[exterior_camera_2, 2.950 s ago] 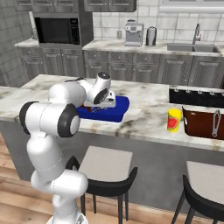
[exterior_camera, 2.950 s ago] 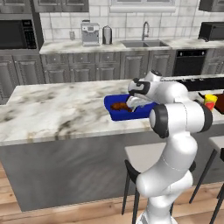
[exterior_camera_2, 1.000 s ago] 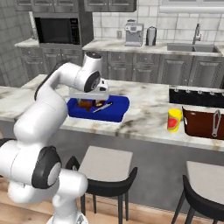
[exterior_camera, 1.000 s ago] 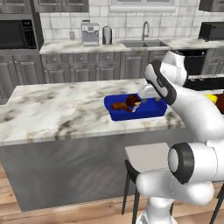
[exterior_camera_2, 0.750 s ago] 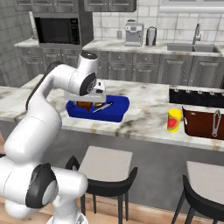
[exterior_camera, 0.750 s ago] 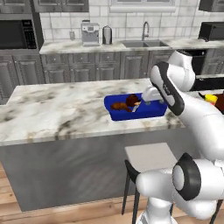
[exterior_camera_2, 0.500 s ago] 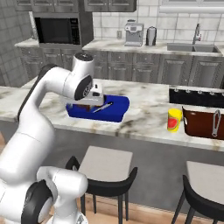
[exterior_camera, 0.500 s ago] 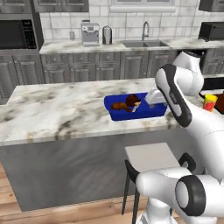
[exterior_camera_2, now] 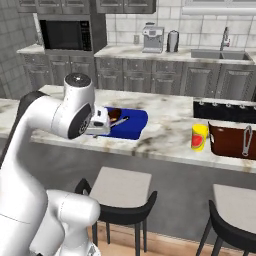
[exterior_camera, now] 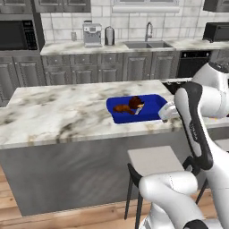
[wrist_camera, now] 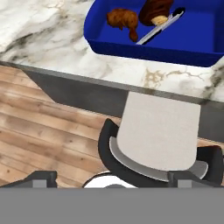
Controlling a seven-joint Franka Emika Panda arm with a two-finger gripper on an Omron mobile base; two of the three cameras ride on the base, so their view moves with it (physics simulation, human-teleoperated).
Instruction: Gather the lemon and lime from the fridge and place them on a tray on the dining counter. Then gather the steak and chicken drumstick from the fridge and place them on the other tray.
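1. Reading gripper (wrist_camera: 112,178) as spread wide, pinching nothing; both fingertips (wrist_camera: 41,178) poking up at the bottom of the hand view with bare air between.
2. Hovering off the stool side of the dining counter (exterior_camera: 58,112), just beside the near edge of the other tray (exterior_camera: 154,105), apart from it.
3. Seeing the steak (wrist_camera: 155,11) and the chicken drumstick (wrist_camera: 122,19) both lying inside the other tray, side by side, apparently touching a metal utensil (wrist_camera: 159,28) that lies slanted next to them.
4. Key relation: both meats lying up and ahead of the fingertips in the hand view, across the counter edge, with the stool seat (wrist_camera: 157,135) directly under the hand. Judging no grab needed here; meat half looking done.
5. Drumstick long axis running roughly across the hand view, fat end to the view's left, thin end pointing toward the utensil. Steak cut off at the top edge of the hand view, so not calling its full outline.
6. Spotting the tray (exterior_camera_2: 230,142) in the right base view, well apart to the right along the counter, with a utensil (exterior_camera_2: 246,140) in it and a yellow cup (exterior_camera_2: 199,137) just beside it.
7. Not resolving the lemon or the lime: inside of that tray mostly hidden by its near wall and cut off at the picture edge. In the left base view, arm blocking that end of the counter.
8. Not confirming the citrus half from here. Suggesting a look into the red-brown tray before calling the job complete.
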